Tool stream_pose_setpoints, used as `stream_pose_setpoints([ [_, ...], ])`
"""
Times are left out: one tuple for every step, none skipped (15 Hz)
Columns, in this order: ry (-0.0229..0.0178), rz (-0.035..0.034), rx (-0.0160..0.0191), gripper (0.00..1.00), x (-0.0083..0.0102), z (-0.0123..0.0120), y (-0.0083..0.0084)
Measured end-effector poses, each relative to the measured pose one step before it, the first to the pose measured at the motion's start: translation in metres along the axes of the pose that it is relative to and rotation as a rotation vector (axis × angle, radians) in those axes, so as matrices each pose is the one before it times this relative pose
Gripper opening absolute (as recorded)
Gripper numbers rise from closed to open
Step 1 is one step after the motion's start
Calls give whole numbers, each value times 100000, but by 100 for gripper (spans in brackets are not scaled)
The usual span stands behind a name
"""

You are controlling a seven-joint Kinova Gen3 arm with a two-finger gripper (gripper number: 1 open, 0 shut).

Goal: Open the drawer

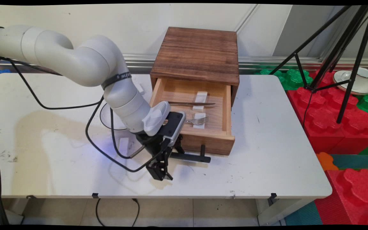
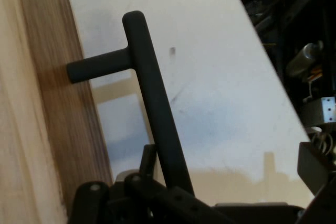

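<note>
White rounded arm (image 1: pixel 75 60); black cables (image 1: pixel 107 150); black fingers (image 1: pixel 160 171).

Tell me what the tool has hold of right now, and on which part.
Nothing right now. The tool sits at the left end of the open drawer's black handle bar, which runs into its linkage, but the fingers are open.

Bright even indoor light, soft shadows, bowed edges, hand view soft

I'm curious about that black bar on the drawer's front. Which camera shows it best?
The hand view: the black handle fills the picture, one post meeting the drawer front. The main view shows it small, partly hidden by the pincer.
</note>
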Motion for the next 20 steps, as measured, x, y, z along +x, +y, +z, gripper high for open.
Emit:
stream_pose_setpoints([
  [424, 657, -390, 100, 78, -6, 505],
  [200, 336, -152, 100, 25, -8, 278],
  [212, 335, -131, 100, 31, -6, 263],
  [233, 441, -119, 100, 4, -12, 380],
  [249, 343, -34, 100, -9, -26, 379],
  [207, 276, -10, 100, -8, -22, 314],
  [263, 347, 36, 100, 5, -31, 360],
  [342, 378, 61, 100, 28, -36, 350],
  [287, 312, 22, 100, 23, -30, 299],
  [390, 566, -24, 100, 56, -37, 350],
  [433, 697, -106, 100, 53, -42, 366],
  [296, 392, -46, 100, 33, -39, 219],
  [371, 554, -214, 100, 20, -62, 402],
  [278, 369, -220, 100, -14, -68, 360],
  [115, 200, -152, 100, -14, -48, 242],
  [193, 291, -213, 100, -36, -76, 355],
  [186, 231, -98, 100, -38, -90, 328],
  [209, 299, -45, 100, -44, -85, 301],
  [188, 259, -55, 100, -25, -68, 225],
  [203, 277, 43, 100, -46, -84, 259],
])
